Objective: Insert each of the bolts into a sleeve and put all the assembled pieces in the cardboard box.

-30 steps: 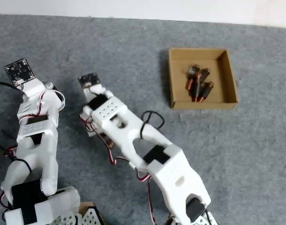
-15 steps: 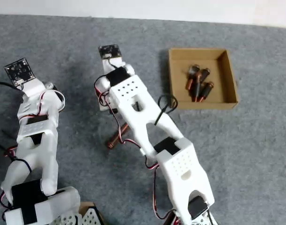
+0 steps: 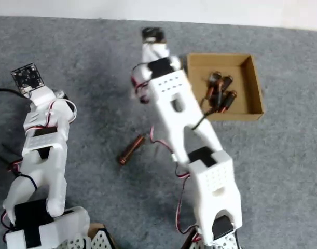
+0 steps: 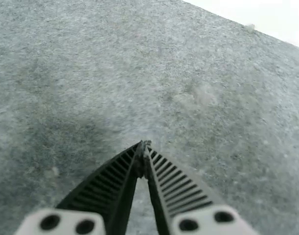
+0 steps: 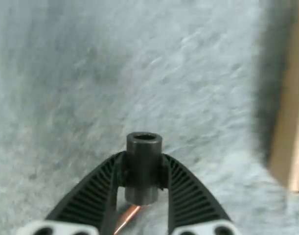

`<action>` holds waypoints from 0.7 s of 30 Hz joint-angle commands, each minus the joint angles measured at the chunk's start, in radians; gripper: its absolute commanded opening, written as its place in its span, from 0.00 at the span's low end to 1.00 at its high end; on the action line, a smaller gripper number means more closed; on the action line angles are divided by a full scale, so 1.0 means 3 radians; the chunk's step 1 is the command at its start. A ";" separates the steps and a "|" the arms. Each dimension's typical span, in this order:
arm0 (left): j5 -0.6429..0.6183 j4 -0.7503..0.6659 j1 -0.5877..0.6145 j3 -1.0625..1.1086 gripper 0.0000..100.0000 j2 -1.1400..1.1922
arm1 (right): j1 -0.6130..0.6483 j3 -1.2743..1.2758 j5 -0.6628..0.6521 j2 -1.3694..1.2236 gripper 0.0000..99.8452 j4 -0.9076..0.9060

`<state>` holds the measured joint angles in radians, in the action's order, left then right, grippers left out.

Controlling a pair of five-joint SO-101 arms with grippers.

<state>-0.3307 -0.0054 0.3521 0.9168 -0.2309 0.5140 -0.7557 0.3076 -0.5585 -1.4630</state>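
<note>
The right tool (image 5: 142, 172) is clamped on a short dark sleeve (image 5: 144, 147). The sleeve stands between the two ribbed fingers (image 5: 186, 196), its open end pointing away from the wrist and reaching past the fingertips. A thin copper tip (image 5: 127, 217) shows between the fingers at the sleeve's near end; whether it sits inside the sleeve cannot be told. In the right wrist view the wall of the cardboard box (image 5: 287, 98) stands near the tool, off to one side, with grey bench between them.

From the high view, the right arm (image 3: 179, 114) stretches across the bench (image 3: 272, 171), and its far end lies just beside the near corner of the cardboard box (image 3: 225, 117). Four assembled pieces (image 3: 219, 92) lie close together inside the box, each with a copper body and a dark end. One loose copper bolt (image 3: 131, 149) lies tilted on the bench, beside the right arm's middle section and well apart from the box.

The left tool (image 4: 144, 147) is closed on nothing, fingertips touching, over bare grey bench. The left arm (image 3: 41, 140) sits at the far side from the box.
</note>
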 commanded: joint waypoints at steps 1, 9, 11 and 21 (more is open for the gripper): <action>-0.0010 0.0000 -0.0120 -0.0202 0.01 -0.0008 | -0.0233 -0.0192 -0.0031 0.0401 0.00 -0.0023; -0.0010 0.0000 -0.0233 -0.0197 0.01 -0.0003 | -0.0371 -0.0197 -0.0041 0.0713 0.00 -0.0212; -0.0010 0.0000 -0.0248 -0.0192 0.01 -0.0003 | -0.0396 -0.0192 -0.0041 0.0826 0.00 -0.0279; -0.0010 0.0020 -0.0274 -0.0176 0.01 -0.0023 | -0.0417 -0.0187 -0.0041 0.1368 0.00 -0.0693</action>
<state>-0.3307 -0.0054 0.2938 0.9152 -0.2248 0.4035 -0.7557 0.3076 -0.2501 -1.6425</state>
